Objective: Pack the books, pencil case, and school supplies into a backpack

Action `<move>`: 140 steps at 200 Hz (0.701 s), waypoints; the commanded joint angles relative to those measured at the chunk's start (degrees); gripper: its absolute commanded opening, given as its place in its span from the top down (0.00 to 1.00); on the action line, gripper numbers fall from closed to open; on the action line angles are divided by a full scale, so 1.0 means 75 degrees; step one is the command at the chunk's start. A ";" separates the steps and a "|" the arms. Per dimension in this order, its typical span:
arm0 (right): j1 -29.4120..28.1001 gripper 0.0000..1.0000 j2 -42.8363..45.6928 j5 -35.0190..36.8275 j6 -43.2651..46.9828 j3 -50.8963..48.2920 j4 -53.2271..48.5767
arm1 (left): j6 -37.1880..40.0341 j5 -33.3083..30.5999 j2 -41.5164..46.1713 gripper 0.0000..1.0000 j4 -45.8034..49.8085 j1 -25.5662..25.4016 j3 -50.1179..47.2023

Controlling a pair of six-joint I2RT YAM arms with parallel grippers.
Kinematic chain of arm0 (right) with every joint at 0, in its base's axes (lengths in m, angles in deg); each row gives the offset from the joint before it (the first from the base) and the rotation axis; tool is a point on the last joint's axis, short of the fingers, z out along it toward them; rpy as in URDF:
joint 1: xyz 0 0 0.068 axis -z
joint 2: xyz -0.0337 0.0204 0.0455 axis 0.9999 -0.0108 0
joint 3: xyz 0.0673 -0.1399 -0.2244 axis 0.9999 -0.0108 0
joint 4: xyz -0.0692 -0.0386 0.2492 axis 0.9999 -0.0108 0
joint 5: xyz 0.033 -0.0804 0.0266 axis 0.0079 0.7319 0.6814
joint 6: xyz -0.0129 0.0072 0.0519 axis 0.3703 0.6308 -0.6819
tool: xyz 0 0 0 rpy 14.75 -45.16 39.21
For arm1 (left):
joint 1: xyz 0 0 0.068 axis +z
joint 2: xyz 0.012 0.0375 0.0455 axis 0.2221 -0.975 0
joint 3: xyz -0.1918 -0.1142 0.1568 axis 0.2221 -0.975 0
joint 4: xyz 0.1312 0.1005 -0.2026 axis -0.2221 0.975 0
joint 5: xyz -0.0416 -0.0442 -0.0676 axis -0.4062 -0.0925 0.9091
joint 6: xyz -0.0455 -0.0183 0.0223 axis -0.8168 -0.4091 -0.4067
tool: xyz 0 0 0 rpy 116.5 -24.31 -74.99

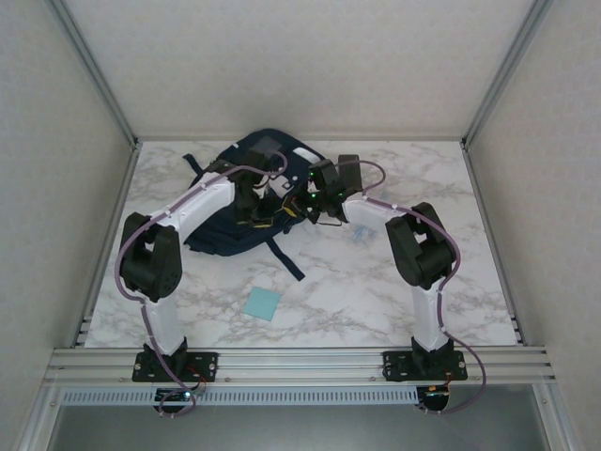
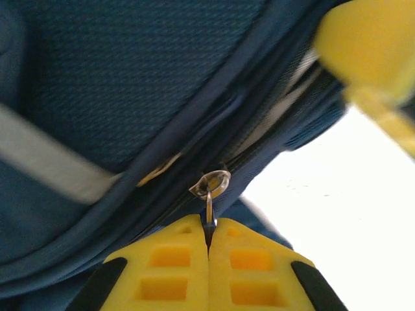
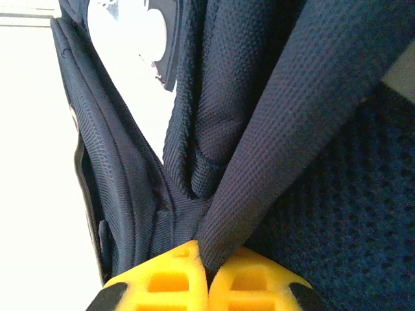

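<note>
- Step in hand, I judge: opening the backpack (image 1: 216,240) by its zip, so that things can go in. No packing done yet, as far as I can see.
- Backpack lies flat at the far middle of the table (image 1: 376,301), w/ both arms reaching onto it.
- Left gripper (image 2: 209,236): clenched, its yellow fingers pinch the thin metal zip pull (image 2: 209,194) at the bag's edge.
- Right gripper (image 3: 204,256): clenched too, grasping a dark strap (image 3: 292,136) of the bag, prob. to hold the bag in place.
- Next move calls for: left arm draws the pull along the zip track while right arm holds against it. The pull is thin, so it could slip out.
- How far the zip is open, I cannot tell.
- Light-blue pad (image 1: 263,303) lies alone on the table, near the front, well apart from the bag.
- Pale bluish patch beside the right arm, maybe the clear packet (image 1: 360,232); too faint to be sure.
- Surface: white marble pattern w/ grey veins, flat.
- Room: light walls (image 1: 56,113) on three sides, metal frame rail (image 1: 300,362) at the near edge.
</note>
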State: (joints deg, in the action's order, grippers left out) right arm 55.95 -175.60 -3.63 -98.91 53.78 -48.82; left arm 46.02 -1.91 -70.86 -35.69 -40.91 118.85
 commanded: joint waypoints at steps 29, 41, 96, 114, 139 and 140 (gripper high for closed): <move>0.0648 1.00 -0.0154 0.0208 0.0937 0.0662 -0.0175 | 0.0196 -0.1559 0.0403 1.00 0.0362 0.0375 -0.0941; 0.0715 1.00 -0.0340 -0.0003 0.1322 0.1091 -0.0659 | 0.0398 -0.1864 0.0312 1.00 0.0528 0.0459 -0.0901; 0.0814 1.00 -0.0974 0.0134 0.3644 0.2865 -0.3148 | 0.1728 -0.2053 -0.0361 1.00 0.2074 0.0674 -0.0193; 0.0881 1.00 -0.1002 0.0214 0.4108 0.3057 -0.3476 | 0.1923 -0.1916 -0.0438 1.00 0.2390 0.0815 -0.0108; 0.1000 1.00 -0.1112 0.0303 0.4950 0.3421 -0.4011 | 0.1952 -0.1428 -0.0342 1.00 0.2711 0.1068 0.0080; 0.1000 1.00 -0.1114 0.0315 0.4977 0.3443 -0.4043 | 0.1958 -0.1413 -0.0342 1.00 0.2743 0.1070 0.0103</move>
State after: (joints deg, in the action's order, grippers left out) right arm 57.70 -183.88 -7.92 -72.01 74.59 -73.67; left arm 58.76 -7.57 -72.48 -29.35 -37.83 118.52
